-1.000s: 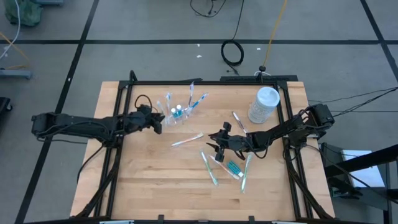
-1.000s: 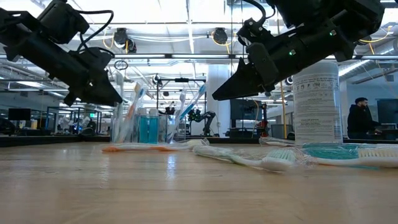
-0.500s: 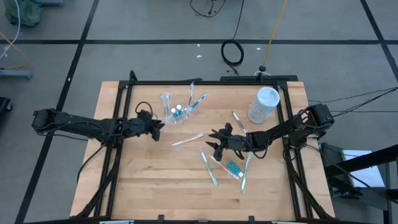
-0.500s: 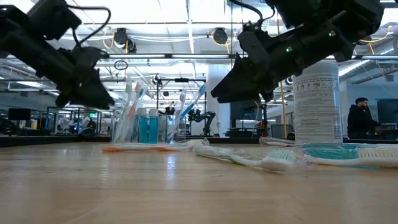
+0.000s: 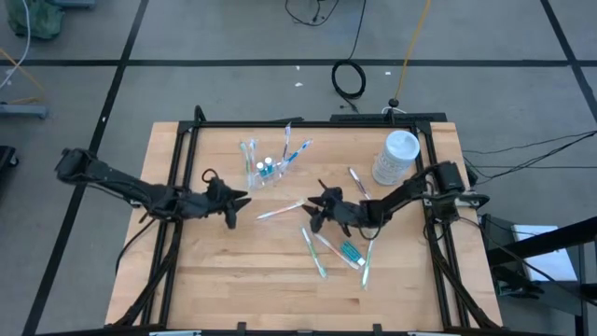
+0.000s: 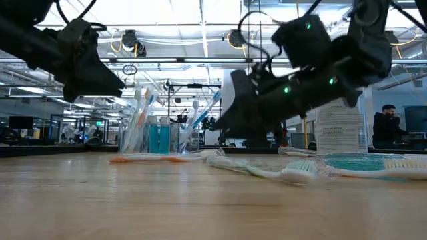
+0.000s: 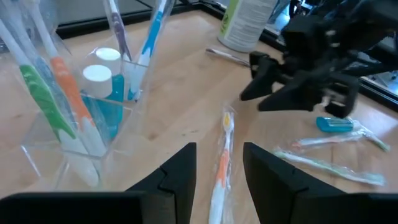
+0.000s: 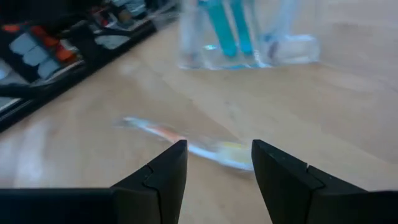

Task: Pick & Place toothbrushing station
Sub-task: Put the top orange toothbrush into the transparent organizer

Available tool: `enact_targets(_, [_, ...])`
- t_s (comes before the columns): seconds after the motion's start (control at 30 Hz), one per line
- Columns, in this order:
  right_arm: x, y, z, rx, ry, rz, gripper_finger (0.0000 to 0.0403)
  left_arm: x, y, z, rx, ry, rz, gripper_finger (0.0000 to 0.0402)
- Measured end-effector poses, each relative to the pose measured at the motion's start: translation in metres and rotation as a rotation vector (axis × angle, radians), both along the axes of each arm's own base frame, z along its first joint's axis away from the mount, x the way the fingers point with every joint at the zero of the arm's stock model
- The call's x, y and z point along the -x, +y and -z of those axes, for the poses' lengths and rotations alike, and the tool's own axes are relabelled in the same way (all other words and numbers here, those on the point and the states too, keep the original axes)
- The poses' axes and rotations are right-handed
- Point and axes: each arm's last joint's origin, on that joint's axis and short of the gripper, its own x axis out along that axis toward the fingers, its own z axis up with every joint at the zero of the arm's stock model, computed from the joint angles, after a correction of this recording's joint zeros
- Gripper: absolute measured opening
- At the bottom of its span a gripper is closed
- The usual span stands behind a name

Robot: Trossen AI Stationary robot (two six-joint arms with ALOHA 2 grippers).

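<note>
Overhead, a pale wooden table [image 5: 205,271] inside a black frame carries the toothbrushing things. A small clear plastic cup [image 5: 264,170] stands toward the back of the table, left of centre, holding several slim pastel-handled toothbrushes and two teal-blue tubes with white caps [image 7: 102,87]. A tall white cylindrical lidded container [image 5: 395,156] stands at the back right.

An orange-handled toothbrush in a clear wrapper [image 5: 280,211] lies flat near the table's middle, in front of the cup. To its right lie more wrapped toothbrushes [image 5: 315,252] and a third teal-blue tube [image 5: 351,251], loosely scattered.

Both grippers hover low on either side of the orange toothbrush. The left gripper [image 5: 235,206] sits just to its left, fingers [image 7: 180,174] parted a modest way with nothing between them; its wrist camera looks along the toothbrush [image 7: 221,168]. The right gripper [image 5: 315,204] sits just off the toothbrush's right end, fingers [image 8: 168,168] partly open and empty, the wrapped toothbrush [image 8: 186,143] lying on the wood just ahead of them.

From table height, a person in dark clothing [image 6: 385,127] stands far off in the room.
</note>
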Motion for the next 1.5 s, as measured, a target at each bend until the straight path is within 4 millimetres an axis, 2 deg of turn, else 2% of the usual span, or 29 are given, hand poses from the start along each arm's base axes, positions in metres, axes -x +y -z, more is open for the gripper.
enact_targets(0.17, [-0.007,-0.006,0.007,-0.050,0.007,0.040,0.0171,0.001,-0.004,0.000,-0.008,-0.005,0.000,0.0136])
enact_targets(0.3, [-0.013,-0.009,0.011,-0.069,0.110,0.069,0.0171,0.002,-0.004,0.000,-0.006,-0.015,-0.024,0.0136])
enact_targets(0.4, [-0.015,-0.010,0.011,0.003,0.161,0.100,0.0171,0.002,-0.004,0.000,-0.005,-0.015,-0.025,0.0136])
enact_targets(0.57, [-0.019,-0.011,0.001,0.091,0.090,0.144,0.0171,0.002,-0.004,0.000,-0.013,-0.013,-0.029,0.0136])
enact_targets(0.67, [-0.020,-0.015,0.001,0.065,0.080,0.152,0.0171,0.002,-0.004,0.000,-0.011,-0.014,-0.030,0.0136])
enact_targets(0.8, [-0.015,-0.021,0.010,-0.029,0.138,0.184,0.0171,0.002,-0.004,0.000,-0.009,-0.014,-0.031,0.0136])
enact_targets(0.93, [-0.017,-0.022,0.011,-0.107,0.124,0.131,0.0171,0.002,-0.004,0.000,-0.008,-0.015,-0.031,0.0136])
enact_targets(1.5, [-0.021,-0.014,0.004,-0.093,0.057,0.081,0.0171,0.002,-0.004,0.000,-0.008,-0.015,-0.032,0.0136])
